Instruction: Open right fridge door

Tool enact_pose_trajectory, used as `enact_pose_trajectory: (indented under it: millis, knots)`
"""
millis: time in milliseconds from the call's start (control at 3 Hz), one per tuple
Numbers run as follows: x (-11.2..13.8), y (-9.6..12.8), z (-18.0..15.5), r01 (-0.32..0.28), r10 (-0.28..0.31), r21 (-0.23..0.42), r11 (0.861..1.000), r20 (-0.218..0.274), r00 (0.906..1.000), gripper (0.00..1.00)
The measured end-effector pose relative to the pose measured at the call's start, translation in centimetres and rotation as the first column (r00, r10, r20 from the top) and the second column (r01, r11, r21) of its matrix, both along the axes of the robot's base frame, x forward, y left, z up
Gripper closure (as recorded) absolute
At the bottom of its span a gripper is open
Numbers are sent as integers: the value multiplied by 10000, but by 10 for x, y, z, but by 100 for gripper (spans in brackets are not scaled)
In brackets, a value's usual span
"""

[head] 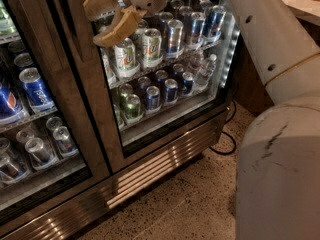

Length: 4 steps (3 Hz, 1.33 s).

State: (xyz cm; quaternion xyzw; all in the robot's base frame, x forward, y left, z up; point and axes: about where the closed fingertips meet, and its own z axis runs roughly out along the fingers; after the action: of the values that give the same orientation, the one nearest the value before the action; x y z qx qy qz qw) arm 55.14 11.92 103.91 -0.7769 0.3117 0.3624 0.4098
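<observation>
The right fridge door (97, 119) is a steel-framed glass pane, standing shut, with shelves of cans (150, 91) behind it. My gripper (109, 15) hangs at the top of the view, in front of the glass near the door's left frame edge. Its two tan fingers (121, 26) are spread apart with nothing between them. My white arm (267, 39) reaches in from the right. A handle bar does not show clearly here.
The left glass door (65, 149) shows blue Pepsi cans (34, 88) behind it. A steel kick grille (150, 166) runs along the bottom. A black cable (226, 143) lies on the speckled floor (185, 209) at the fridge's right corner. My white base (280, 174) fills the lower right.
</observation>
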Motion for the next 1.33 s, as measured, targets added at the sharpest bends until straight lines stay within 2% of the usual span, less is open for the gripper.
enact_pose_trajectory:
  millis: [333, 667, 1000, 1333]
  knots:
    - [0, 0, 0, 0, 0, 0, 10000, 0, 10000, 26]
    - [-6, -3, 0, 1, -1, 3, 10000, 1, 10000, 3]
    - [-14, -7, 0, 1, -1, 4, 10000, 1, 10000, 0]
    - [-18, -9, 0, 1, -1, 4, 10000, 1, 10000, 18]
